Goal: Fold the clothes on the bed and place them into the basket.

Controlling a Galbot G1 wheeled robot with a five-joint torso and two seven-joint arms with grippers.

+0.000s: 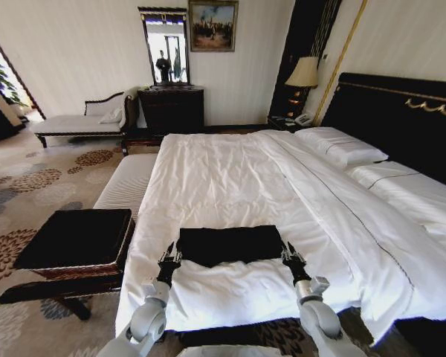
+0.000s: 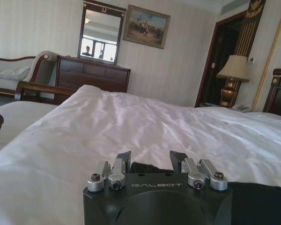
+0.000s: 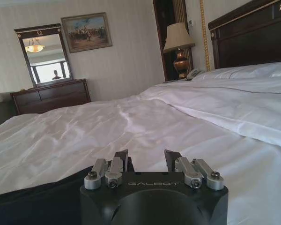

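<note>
On the near edge of the bed [image 1: 230, 178], the black T-shirt [image 1: 230, 244] lies folded into a flat rectangle. The left gripper [image 1: 169, 258] and right gripper [image 1: 291, 256] sit at its 2 near corners, jaws released in both wrist views. Judging by this, folding looks mostly done; the basket [image 1: 74, 242] at the near left awaits it.

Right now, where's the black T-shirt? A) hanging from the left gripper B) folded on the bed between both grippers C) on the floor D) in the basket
B: the black T-shirt lies as a flat rectangle on the bed, left gripper at one end and right gripper at the other; the basket stands apart beside the bed.
</note>
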